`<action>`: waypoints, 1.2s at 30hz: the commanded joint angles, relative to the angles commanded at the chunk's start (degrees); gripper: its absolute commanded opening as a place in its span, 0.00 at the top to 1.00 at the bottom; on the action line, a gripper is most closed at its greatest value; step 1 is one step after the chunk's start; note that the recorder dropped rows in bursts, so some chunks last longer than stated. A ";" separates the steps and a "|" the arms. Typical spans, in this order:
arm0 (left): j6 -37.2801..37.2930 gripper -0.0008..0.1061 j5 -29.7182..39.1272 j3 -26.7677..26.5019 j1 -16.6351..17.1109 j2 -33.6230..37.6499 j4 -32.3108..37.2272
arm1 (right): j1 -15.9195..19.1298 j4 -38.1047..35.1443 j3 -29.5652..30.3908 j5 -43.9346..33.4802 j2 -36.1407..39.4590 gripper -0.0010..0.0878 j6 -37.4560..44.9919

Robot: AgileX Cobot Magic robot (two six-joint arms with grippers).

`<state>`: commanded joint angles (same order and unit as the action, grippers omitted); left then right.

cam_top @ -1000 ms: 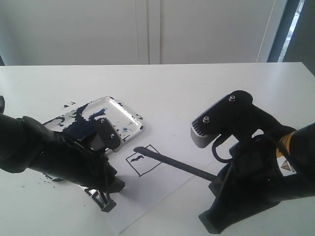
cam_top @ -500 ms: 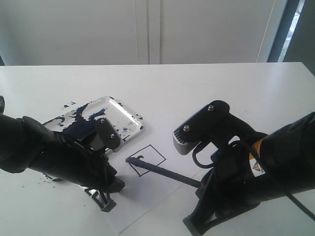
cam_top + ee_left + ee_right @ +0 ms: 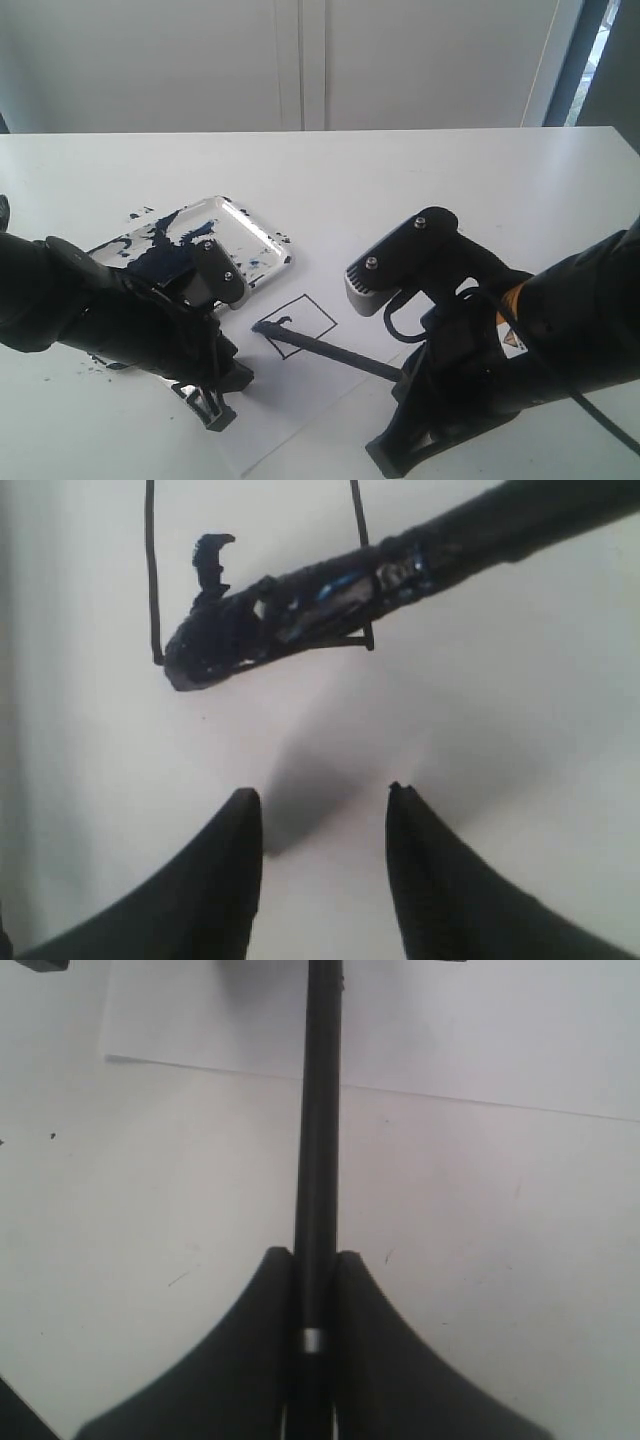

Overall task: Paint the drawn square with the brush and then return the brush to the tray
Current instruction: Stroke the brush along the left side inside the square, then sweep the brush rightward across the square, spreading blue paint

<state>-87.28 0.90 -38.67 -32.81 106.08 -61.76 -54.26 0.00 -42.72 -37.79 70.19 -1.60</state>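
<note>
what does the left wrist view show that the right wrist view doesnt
Only the left wrist view: the paint-coated tip of the brush lying across one edge of the drawn square, a paint mark inside it, and the open left gripper. Only the right wrist view: the right gripper shut on the brush handle, with its silver band. Both: the brush shaft over white paper.
</note>
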 joint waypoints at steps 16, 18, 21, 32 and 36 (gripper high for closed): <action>0.07 0.55 0.00 0.00 0.00 0.00 0.00 | 0.00 1.72 0.00 -0.22 0.28 0.99 -0.03; 0.07 0.55 0.00 0.00 0.00 0.00 0.00 | 0.00 2.13 0.00 -0.22 0.75 0.99 -0.12; 0.07 0.55 0.00 0.00 0.00 0.00 0.00 | 0.00 2.63 0.00 -0.22 1.23 0.99 -0.32; 0.07 0.55 0.00 0.00 0.00 0.00 0.00 | 0.00 14.95 0.00 -1.66 1.23 0.99 -11.41; 0.07 0.55 0.00 0.00 0.00 0.00 0.00 | 0.00 14.94 0.00 -1.79 1.23 0.99 -11.68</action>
<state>-87.20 0.90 -38.67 -32.81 106.08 -61.76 -54.26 14.94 -42.72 -39.58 71.42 -13.28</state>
